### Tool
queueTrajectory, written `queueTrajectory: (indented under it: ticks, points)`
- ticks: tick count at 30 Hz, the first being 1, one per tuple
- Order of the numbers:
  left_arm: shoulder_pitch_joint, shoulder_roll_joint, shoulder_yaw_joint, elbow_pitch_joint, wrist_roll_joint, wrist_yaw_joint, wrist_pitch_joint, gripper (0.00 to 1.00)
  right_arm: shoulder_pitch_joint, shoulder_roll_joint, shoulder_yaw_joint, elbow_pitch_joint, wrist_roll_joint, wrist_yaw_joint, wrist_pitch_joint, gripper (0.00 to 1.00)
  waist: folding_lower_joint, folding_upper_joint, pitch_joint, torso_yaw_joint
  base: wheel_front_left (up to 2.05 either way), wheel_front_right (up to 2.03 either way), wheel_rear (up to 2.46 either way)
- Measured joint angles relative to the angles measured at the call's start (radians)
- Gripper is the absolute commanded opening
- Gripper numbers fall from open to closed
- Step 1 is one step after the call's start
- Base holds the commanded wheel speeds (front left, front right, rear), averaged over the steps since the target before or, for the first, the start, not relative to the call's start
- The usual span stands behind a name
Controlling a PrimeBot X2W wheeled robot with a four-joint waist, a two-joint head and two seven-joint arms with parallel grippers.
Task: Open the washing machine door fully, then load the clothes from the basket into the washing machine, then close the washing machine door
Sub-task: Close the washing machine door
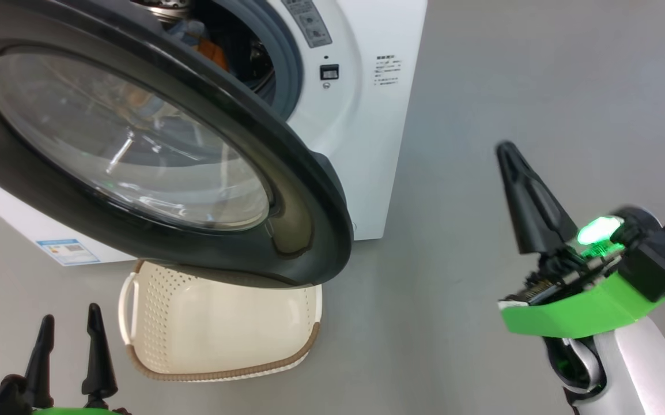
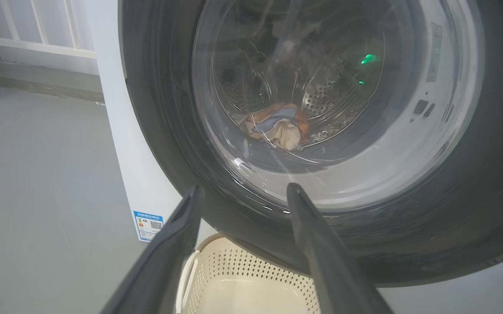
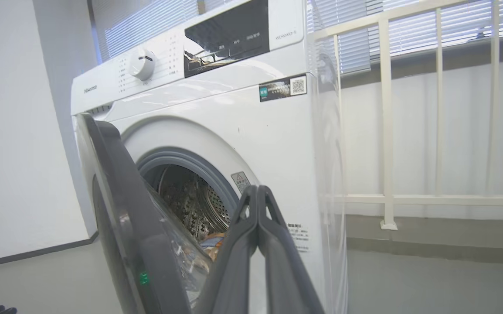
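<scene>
Washing machine door [image 1: 131,144] stands half open, left of my right fingers [image 1: 525,196] (pressed together, empty) and above my left fingers [image 1: 97,346] (spread wide, empty). Clothes [image 2: 277,126] lie in the drum [image 3: 190,205]; basket [image 1: 223,374] looks empty. Closing step, I judge: next, push door until latched.

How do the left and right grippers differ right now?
Left gripper is open, fingers apart; right gripper is shut, fingers pressed together. Left sits low beside the basket, facing the glass of the washing machine door; right is raised, out past the door's free edge, apart from it. Both hold nothing.
</scene>
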Motion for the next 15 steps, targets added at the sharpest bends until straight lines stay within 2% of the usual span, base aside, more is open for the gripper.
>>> queueTrajectory:
  ticks: [8,15]
  points:
    - [0.0,-0.002,-0.001,-0.007,-0.002,0.0,0.0,1.0,-0.054,0.009,0.116,-0.114,0.006,0.0,0.0,0.0,0.0,0.0,-0.008,0.024,0.0,0.0,0.0]
    - [0.0,-0.003,-0.01,-0.01,-0.018,0.0,0.0,1.0,-0.055,0.004,0.277,-0.082,0.032,0.0,0.0,0.0,0.0,0.0,-0.006,0.05,0.0,0.0,0.0]
